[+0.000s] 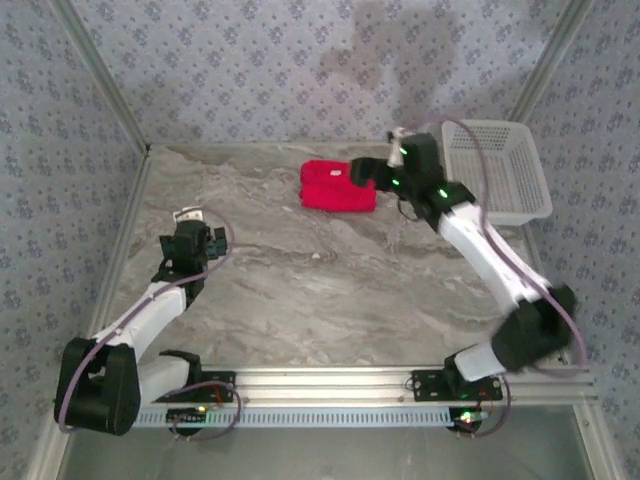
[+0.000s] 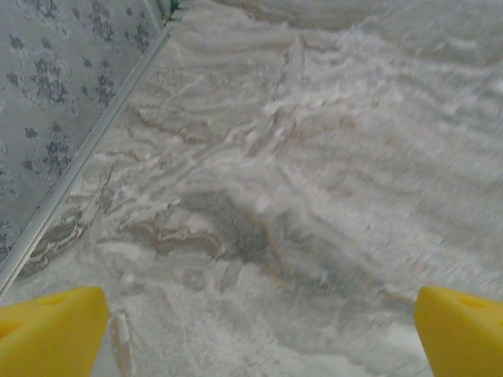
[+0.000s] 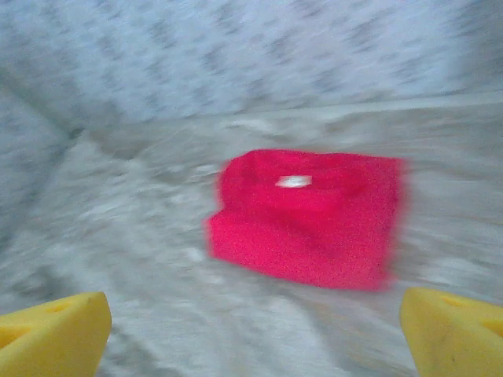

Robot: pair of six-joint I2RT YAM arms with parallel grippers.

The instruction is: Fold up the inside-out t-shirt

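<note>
**Item: t-shirt** point(image 1: 338, 187), red, one piece. It lies on the table point(image 1: 300, 290) at the far middle, gathered into a compact oblong block. Its long axis runs left to right in the top view. A small white tag point(image 3: 293, 181) shows on the upper face, towards the far edge.

**Right gripper** point(image 1: 362, 172): at the right far end of the t-shirt, just beside or over its corner; it is well above the height of the cloth. In the wrist view the right gripper point(image 3: 255, 330) has its yellow fingertips spread wide with nothing between them. The t-shirt point(image 3: 310, 216) lies ahead of them and slightly to the right, not within the gap.

**Left gripper** point(image 1: 192, 235): on the left side of the table, mid-depth, well apart from the t-shirt. It is spread wide over bare table and empty point(image 2: 255, 330).

**Basket** point(image 1: 497, 170): white, at the far right, just beyond the right arm.

**Assessment:** the right arm is much the nearer. The cloth lies to its left and ahead. The folding looks largely done.
</note>
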